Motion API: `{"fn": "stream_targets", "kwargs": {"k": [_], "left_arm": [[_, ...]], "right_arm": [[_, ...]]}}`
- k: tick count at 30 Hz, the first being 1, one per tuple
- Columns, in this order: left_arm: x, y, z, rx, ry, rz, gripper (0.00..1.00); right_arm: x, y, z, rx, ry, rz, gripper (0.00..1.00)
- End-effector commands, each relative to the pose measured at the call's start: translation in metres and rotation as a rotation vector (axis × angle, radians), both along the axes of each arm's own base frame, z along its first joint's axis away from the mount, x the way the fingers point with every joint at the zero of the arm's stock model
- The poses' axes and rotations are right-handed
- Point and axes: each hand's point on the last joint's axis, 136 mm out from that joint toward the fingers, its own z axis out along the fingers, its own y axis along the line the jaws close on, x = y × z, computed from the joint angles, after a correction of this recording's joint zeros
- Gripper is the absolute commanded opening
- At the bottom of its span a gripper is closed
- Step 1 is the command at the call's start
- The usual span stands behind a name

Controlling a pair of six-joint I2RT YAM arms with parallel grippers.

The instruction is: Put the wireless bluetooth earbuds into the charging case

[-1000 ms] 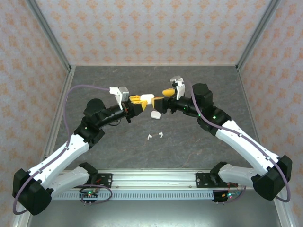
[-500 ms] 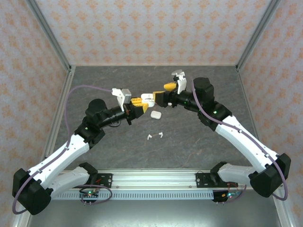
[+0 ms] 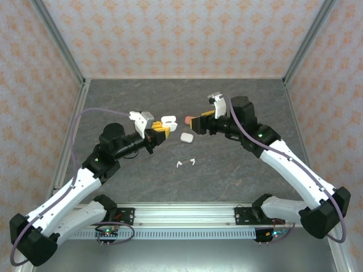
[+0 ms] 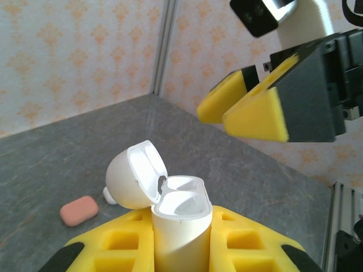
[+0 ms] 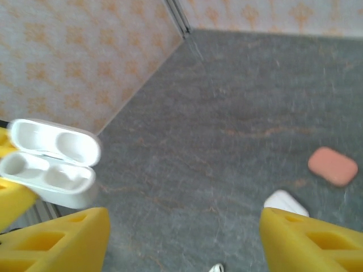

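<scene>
Two white earbuds (image 3: 180,164) lie side by side on the bench (image 3: 238,170), toward the near edge from both grippers and roughly midway btw the arms. They're too small to read the stem axis.

Left gripper (image 3: 160,131) is clamped on the open charging case (image 3: 168,120), held off the bench w/ lid flipped back and both wells looking empty. Right gripper (image 3: 197,121) is spread w/ nothing in it, so it's prob. the free one for the pick. It would need to drop down and back toward the bases.

A closed white case (image 3: 186,136) and a coral case (image 3: 188,120) sit on the bench near it.

Vs 1 s ago: right gripper was up against the charging case, now there's a clear gap. Left arm has drawn back left, case w/ it.
</scene>
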Motion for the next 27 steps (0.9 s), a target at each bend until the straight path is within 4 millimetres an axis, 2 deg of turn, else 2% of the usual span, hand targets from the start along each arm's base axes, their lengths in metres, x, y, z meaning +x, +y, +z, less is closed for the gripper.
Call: {"fn": "stream_targets", "kwargs": {"k": [1, 7, 13, 19, 27], "left_arm": [[-0.006, 0.011, -0.020, 0.065, 0.037, 0.039, 0.00], [-0.016, 0.024, -0.034, 0.069, 0.071, 0.080, 0.00], [-0.018, 0.030, -0.031, 0.061, 0.055, 0.105, 0.00], [-0.019, 0.029, -0.030, 0.060, 0.057, 0.099, 0.00], [-0.018, 0.029, -0.030, 0.055, 0.058, 0.099, 0.00]], "right_arm": [[-0.006, 0.002, -0.061, -0.061, 0.203, -0.012, 0.66], [-0.022, 0.032, -0.142, -0.207, 0.349, 0.055, 0.62], [-0.023, 0.052, -0.204, -0.394, 0.436, 0.109, 0.56], [-0.025, 0.067, -0.235, -0.502, 0.478, 0.184, 0.51], [-0.029, 0.070, -0.258, -0.556, 0.536, 0.225, 0.47]]}}
